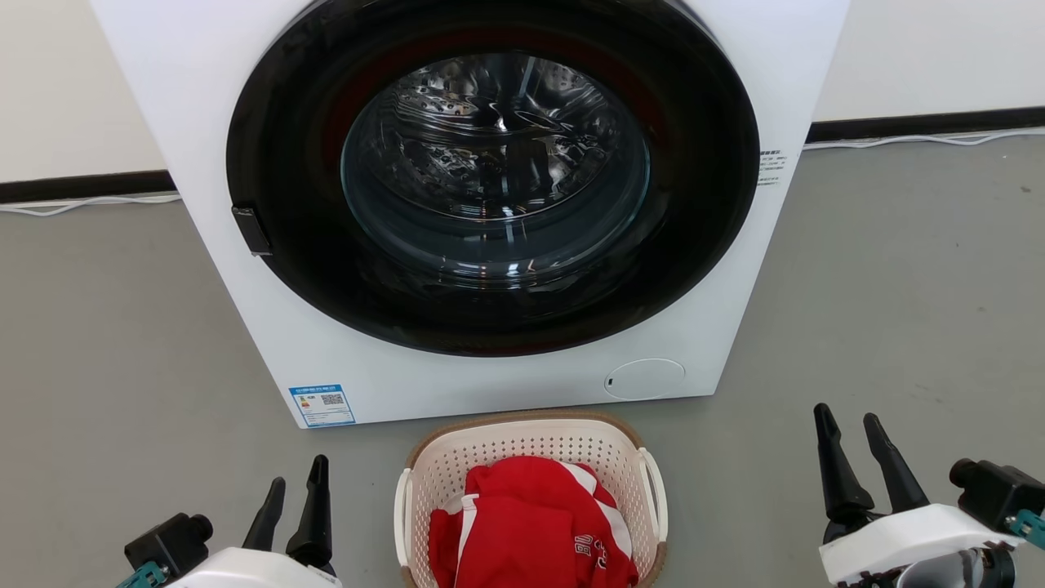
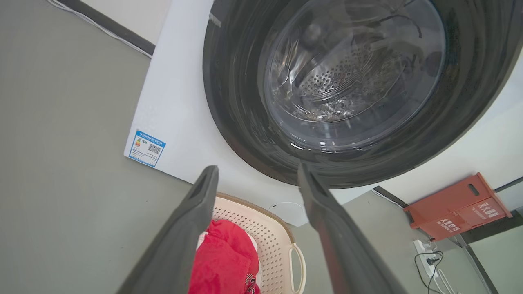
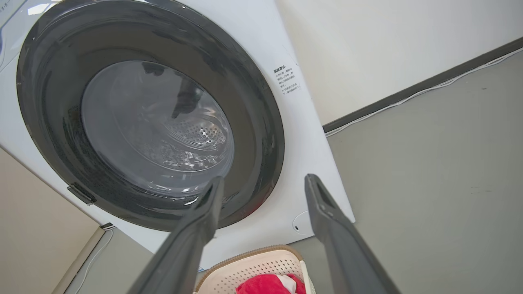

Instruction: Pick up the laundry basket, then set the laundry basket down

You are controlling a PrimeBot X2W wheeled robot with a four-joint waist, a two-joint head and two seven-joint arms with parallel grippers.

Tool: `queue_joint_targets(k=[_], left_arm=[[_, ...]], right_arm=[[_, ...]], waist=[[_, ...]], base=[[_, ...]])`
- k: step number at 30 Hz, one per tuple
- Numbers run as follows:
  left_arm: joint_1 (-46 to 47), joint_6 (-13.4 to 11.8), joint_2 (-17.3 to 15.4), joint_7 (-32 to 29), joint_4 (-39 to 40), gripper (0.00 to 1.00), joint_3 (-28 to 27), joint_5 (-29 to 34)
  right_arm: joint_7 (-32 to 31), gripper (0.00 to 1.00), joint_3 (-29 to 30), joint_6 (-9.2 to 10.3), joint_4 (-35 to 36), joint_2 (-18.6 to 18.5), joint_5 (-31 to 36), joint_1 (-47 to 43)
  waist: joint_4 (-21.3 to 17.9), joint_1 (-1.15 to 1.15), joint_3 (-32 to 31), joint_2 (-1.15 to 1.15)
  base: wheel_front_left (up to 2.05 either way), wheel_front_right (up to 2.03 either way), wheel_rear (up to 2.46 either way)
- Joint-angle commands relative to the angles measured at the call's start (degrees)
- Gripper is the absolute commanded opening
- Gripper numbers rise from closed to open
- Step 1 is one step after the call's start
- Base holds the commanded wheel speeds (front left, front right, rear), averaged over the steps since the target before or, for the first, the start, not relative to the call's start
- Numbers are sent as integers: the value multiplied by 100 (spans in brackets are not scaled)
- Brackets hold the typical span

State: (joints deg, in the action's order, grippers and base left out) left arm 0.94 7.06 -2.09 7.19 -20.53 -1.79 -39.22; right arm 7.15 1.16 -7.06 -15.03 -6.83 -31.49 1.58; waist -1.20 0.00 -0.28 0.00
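Down on the floor point(image 1: 98, 327), just in front of the washing machine point(image 1: 163, 98), the laundry basket point(image 1: 506, 447) sits between your 2 claws with a red garment point(image 1: 531, 523) heaped inside. By my reading you are at the very start: the pick-up has not begun. The left claw point(image 1: 298, 472) and right claw point(image 1: 846, 413) both stand spread wide and empty, each apart from the basket, the right one farther off. Next, I judge, you need each claw brought in to the white handle on its own side, the left handle point(image 1: 402, 506) and the right handle point(image 1: 658, 490), then clenched and raised level so the load does not tip. The basket's near end is cut off by the head view's bottom edge. In the left wrist view a finger point(image 2: 184, 237) covers part of its rim. You cannot tell how much room lies under either handle.
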Motion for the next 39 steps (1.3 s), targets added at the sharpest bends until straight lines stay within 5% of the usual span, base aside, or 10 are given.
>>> queue_joint_targets(k=[1, 39], left_arm=[[333, 28, -78, 105, 127, 100, -99, 251], [422, 42, -185, 745, -138, 100, -168, 3112]], right_arm=[[110, 100, -129, -29, 142, -104, 258, 311], [749, 100, -381, -42, -237, -149, 2779, 315]], waist=[[-3, 0, 2, 0], [-101, 0, -15, 0]], base=[[0, 0, 0], [0, 0, 0]])
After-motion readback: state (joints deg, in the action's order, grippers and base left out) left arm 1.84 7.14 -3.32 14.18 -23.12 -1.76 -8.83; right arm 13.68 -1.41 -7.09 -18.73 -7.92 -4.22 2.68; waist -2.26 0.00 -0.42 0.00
